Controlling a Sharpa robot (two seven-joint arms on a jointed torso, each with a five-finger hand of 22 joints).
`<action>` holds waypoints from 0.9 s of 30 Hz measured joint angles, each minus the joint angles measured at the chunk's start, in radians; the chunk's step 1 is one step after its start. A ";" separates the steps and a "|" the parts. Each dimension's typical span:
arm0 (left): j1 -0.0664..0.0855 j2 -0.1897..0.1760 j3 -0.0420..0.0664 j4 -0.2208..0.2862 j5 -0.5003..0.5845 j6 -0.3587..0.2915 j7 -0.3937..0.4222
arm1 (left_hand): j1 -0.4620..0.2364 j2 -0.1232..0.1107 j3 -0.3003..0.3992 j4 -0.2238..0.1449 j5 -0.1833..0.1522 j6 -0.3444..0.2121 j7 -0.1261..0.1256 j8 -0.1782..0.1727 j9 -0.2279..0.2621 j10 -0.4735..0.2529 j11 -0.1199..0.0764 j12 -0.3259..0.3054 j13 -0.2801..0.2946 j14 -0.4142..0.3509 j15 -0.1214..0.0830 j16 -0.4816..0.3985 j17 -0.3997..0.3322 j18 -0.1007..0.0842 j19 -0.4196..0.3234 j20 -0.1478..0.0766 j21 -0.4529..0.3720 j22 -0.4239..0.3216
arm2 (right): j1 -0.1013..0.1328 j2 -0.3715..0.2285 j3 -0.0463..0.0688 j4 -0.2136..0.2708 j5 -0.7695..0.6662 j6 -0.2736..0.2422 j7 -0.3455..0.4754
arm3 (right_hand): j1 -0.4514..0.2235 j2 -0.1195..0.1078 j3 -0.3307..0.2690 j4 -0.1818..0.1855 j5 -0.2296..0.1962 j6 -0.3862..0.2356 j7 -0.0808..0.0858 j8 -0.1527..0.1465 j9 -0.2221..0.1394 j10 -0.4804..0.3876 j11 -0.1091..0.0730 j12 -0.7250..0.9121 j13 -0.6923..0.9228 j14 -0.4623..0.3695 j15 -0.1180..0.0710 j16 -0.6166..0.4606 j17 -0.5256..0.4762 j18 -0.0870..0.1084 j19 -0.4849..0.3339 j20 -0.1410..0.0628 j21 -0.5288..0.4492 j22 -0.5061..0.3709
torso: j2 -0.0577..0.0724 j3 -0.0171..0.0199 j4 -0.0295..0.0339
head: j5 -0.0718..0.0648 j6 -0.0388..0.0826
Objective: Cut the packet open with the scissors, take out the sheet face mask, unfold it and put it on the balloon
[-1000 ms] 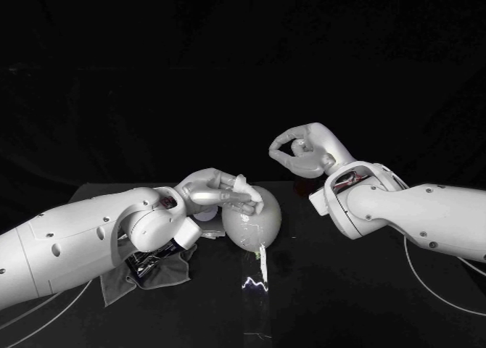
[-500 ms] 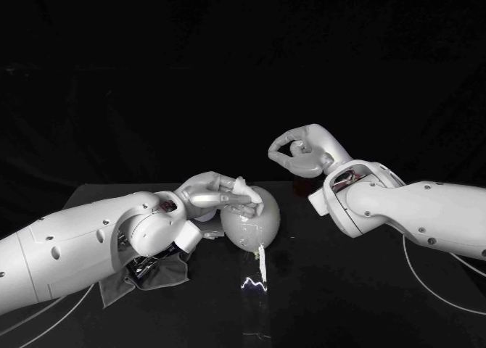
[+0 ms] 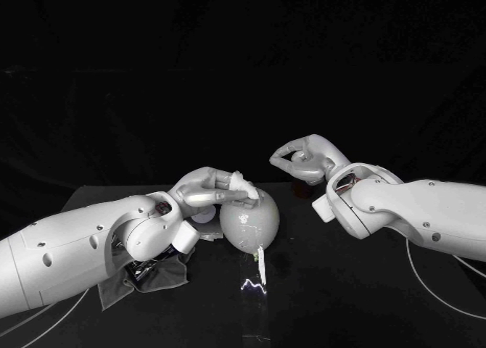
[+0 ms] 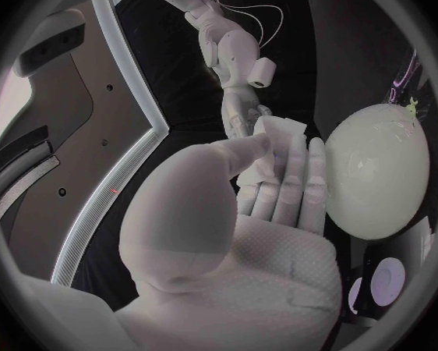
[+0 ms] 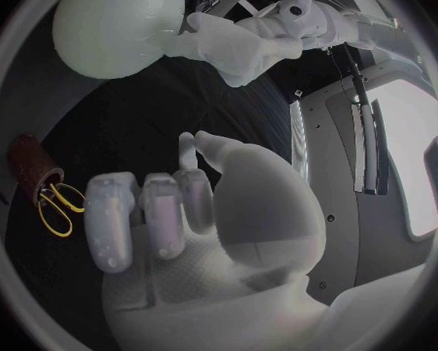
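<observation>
The black table [image 3: 347, 290] sits in front of a plain dark backdrop. A crumpled grey cloth [image 3: 170, 275] lies on its near left part. Thin white cables [image 3: 437, 286] curve over the right side of the tabletop, and another runs off at the near left corner. Toward the back, right of the middle, there's a dark red tube [image 5: 27, 166].

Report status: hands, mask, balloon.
Left hand pinches folded mask at top of balloon. Right hand raised clear, curled, empty. Nothing blocking.
</observation>
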 measured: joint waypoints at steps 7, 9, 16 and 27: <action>0.000 -0.012 0.001 0.010 -0.023 0.024 0.060 | 0.007 0.007 0.013 -0.013 0.000 -0.022 0.023 0.041 0.014 -0.265 0.025 -0.009 -0.007 -0.123 0.031 -0.025 -0.028 -0.016 -0.192 0.014 -0.064 -0.012 | 0.000 -0.013 -0.002 0.003 0.046 0.025 -0.003 | -0.031 -0.014 -0.041 0.035 0.000 -0.003 0.008 -0.019 -0.013 0.001 0.009 -0.008 0.000 0.000 0.007 -0.003 0.000 0.000 0.000 0.011 -0.005 0.000 | 0.000 0.0004 0.0000 | -0.002 0.009; 0.000 -0.015 0.001 0.010 -0.033 0.037 0.072 | 0.008 0.008 0.021 -0.021 0.000 -0.034 0.020 0.059 0.014 -0.389 0.035 -0.019 -0.014 -0.258 0.044 -0.034 -0.055 -0.040 -0.273 0.015 -0.086 -0.017 | 0.000 -0.016 -0.003 0.003 0.063 0.031 -0.003 | -0.041 -0.013 -0.054 0.049 0.000 -0.003 0.010 -0.023 -0.017 0.000 0.011 -0.008 0.000 0.001 0.008 -0.002 0.000 0.000 -0.002 0.013 -0.005 -0.001 | 0.000 0.0006 -0.0004 | -0.004 0.011; 0.000 -0.019 0.001 0.003 -0.074 0.074 0.103 | 0.005 0.011 0.039 -0.055 0.000 -0.053 0.012 0.109 0.014 -0.526 0.051 -0.020 -0.019 -0.510 0.070 -0.046 -0.104 -0.070 -0.367 0.016 -0.108 -0.021 | 0.000 -0.017 -0.004 0.007 0.115 0.041 0.000 | -0.058 -0.014 -0.092 0.086 0.000 -0.012 0.020 -0.049 -0.031 0.003 0.014 -0.014 0.000 -0.002 0.012 0.001 0.001 0.000 0.000 0.021 -0.016 -0.001 | 0.000 0.0012 -0.0006 | -0.009 0.021; 0.000 -0.021 0.001 -0.007 -0.168 0.096 0.131 | -0.011 0.009 0.059 -0.076 -0.001 -0.062 0.010 0.143 0.023 -0.581 0.061 -0.026 -0.022 -0.663 0.087 -0.050 -0.130 -0.086 -0.434 0.016 -0.108 -0.025 | 0.000 -0.014 -0.004 0.026 0.179 0.059 0.022 | -0.061 -0.021 -0.130 0.096 0.000 -0.022 0.030 -0.083 -0.049 0.001 0.023 -0.018 -0.001 0.001 0.023 0.000 0.001 0.000 0.000 0.029 -0.021 0.000 | 0.000 0.0013 -0.0003 | -0.016 0.029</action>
